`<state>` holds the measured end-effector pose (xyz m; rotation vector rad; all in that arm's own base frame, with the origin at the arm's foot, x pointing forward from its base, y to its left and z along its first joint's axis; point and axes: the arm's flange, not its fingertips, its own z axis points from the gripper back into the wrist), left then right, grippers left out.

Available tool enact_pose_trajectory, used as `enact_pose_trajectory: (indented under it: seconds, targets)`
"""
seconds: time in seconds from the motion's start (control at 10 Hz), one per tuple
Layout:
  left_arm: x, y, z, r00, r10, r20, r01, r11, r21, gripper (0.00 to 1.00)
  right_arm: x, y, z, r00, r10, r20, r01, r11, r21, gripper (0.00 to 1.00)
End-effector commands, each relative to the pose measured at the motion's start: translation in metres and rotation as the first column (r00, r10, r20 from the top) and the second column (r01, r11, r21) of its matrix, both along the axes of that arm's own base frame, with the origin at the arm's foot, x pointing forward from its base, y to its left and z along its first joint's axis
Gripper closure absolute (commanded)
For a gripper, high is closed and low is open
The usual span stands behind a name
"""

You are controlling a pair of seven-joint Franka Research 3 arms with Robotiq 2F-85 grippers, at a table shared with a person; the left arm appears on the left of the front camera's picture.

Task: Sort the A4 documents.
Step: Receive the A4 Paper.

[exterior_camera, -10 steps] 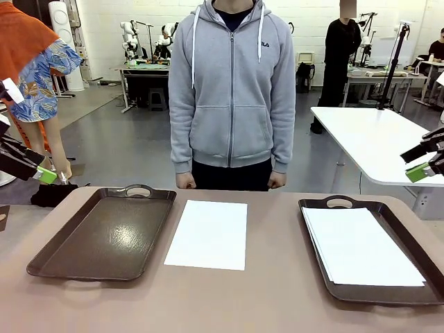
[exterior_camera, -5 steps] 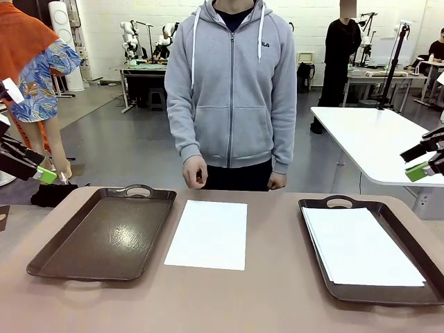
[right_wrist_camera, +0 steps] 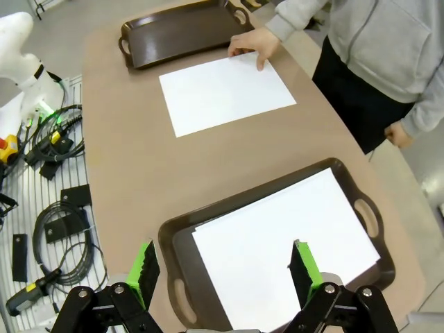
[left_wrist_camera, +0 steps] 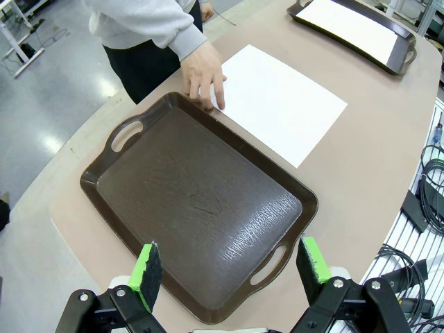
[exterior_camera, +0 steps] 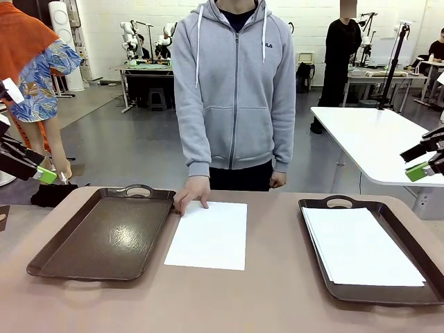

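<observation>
person's hand (exterior_camera: 192, 192) blocking sheet (exterior_camera: 209, 234) corner

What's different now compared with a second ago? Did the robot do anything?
Only the person moved: one hand came forward from beside their body and down onto the table, and its fingertips now rest on the far corner of the loose sheet, next to the empty tray. The sheet has not shifted. The stack in the other tray is unchanged. The left gripper and right gripper stayed open and still.

Robotics lab: far worktable (exterior_camera: 146, 67) with white robot arms (exterior_camera: 130, 38), grey floor (exterior_camera: 118, 142), cables (right_wrist_camera: 59, 236).
</observation>
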<state>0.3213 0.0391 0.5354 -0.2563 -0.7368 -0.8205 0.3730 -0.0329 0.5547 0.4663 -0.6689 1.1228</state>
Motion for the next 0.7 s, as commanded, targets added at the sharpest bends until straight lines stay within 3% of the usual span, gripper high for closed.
enact_pose_trajectory:
  seconds: [0.0,0.6]
  targets:
    - [0.0003,0.0012,-0.0015,1.0,-0.004,-0.002,0.004,1.0,-0.011,0.0,-0.0004,0.0008,0.0,1.0,0.0,-0.002,0.0,1.0,-0.007,0.02]
    - [0.0003,0.0012,-0.0015,1.0,-0.004,-0.002,0.004,1.0,-0.011,0.0,-0.0004,0.0008,0.0,1.0,0.0,-0.002,0.0,1.0,-0.007,0.02]
